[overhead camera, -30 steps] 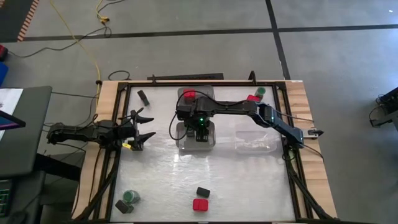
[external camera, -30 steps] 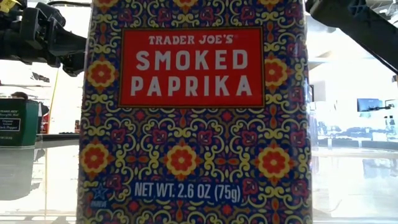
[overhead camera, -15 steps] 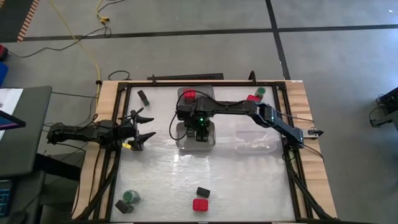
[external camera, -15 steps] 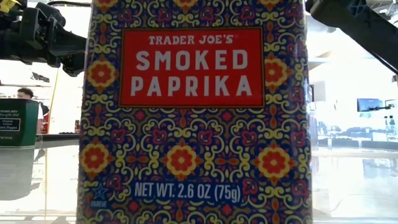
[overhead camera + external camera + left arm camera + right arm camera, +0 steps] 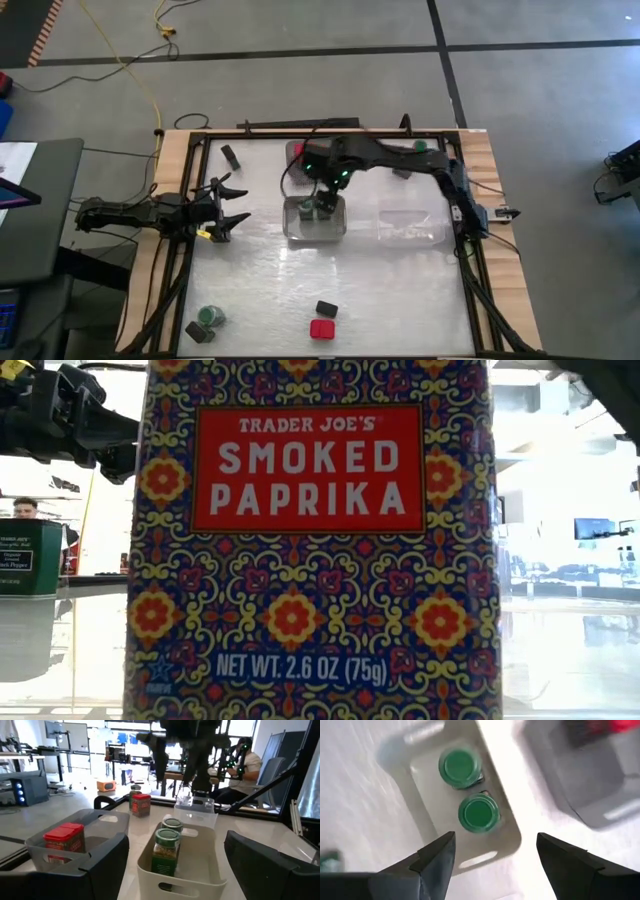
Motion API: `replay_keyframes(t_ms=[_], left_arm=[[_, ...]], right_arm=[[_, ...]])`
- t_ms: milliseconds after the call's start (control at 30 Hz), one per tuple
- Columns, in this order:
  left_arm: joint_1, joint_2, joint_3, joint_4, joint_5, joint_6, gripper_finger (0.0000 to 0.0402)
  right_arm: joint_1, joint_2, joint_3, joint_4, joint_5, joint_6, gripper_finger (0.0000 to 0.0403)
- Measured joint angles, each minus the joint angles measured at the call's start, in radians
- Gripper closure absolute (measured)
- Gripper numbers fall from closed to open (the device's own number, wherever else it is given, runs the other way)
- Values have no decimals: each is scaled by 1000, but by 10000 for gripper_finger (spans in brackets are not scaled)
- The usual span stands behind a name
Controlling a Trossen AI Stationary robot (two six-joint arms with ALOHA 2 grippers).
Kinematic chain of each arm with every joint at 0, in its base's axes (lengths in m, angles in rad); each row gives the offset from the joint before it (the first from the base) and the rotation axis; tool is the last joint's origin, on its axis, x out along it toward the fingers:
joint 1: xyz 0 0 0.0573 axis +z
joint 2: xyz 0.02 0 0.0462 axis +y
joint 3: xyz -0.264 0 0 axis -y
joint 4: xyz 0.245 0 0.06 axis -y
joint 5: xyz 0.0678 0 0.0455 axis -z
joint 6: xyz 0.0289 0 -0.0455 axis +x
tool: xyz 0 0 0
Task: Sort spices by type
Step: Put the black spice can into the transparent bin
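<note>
My right gripper [image 5: 495, 865] hangs open above the white middle bin [image 5: 315, 232], touching nothing. Two round green-lidded jars [image 5: 478, 813] [image 5: 460, 767] stand upright on the bin's floor below it, also in the left wrist view [image 5: 165, 851]. A red-topped container [image 5: 64, 837] stands in the far bin [image 5: 300, 152]. My left gripper [image 5: 228, 208] waits open at the table's left side. Near the table's near edge stand a green jar [image 5: 210, 316], two dark tins [image 5: 197, 333] [image 5: 326, 308] and a red-topped container [image 5: 321, 329]. The paprika tin [image 5: 310, 540] fills the low view.
A clear bin [image 5: 412, 226] sits right of the middle bin. A dark tin [image 5: 231, 156] lies near the far left corner, and a green jar [image 5: 418, 146] stands near the far right. A person [image 5: 245, 762] sits beyond the table. Bare table lies between the bins and the near edge.
My right gripper has risen almost straight up out of the middle bin. The two green jars stay standing in the bin.
</note>
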Motion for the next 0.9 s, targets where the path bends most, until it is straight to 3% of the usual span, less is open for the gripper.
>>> replay_keyframes(t_ms=[200, 333, 467, 733, 900], left_arm=[[0, 1, 105, -167, 4, 5, 86], [0, 17, 185, -316, 4, 11, 86], [0, 62, 250, -353, 6, 8, 86], [0, 293, 425, -443, 46, 21, 86], [-12, 480, 541, -465, 112, 31, 86]], right_arm=[[109, -131, -96, -8, 187, 234, 98], [212, -196, -199, 12, 198, 407, 98], [327, -234, -296, 17, 253, 620, 98], [550, -287, -474, 78, 298, 1006, 98], [640, -291, -565, 129, 354, 1147, 98]])
